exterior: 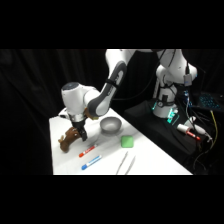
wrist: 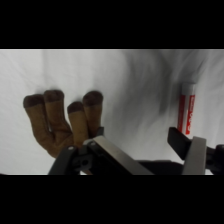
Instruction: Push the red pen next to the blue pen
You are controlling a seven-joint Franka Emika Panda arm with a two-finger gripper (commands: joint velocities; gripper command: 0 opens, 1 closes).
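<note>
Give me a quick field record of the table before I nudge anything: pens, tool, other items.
red pen: slim red marker, on the white table, apart from the blue one
blue pen: slim blue-and-white marker, nearer the camera, roughly parallel
tool: black two-finger tool, low, beside the brown plush toy; fingers apart in wrist view
others: grey metal bowl, green block, metal tweezers

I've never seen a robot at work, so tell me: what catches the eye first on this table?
The big white robot arm bends low over the white table, its hand beside a brown plush toy animal near the table's left edge. In front of them lie a short red pen and a blue-and-white pen, side by side but apart, with a grey metal bowl behind.
</note>
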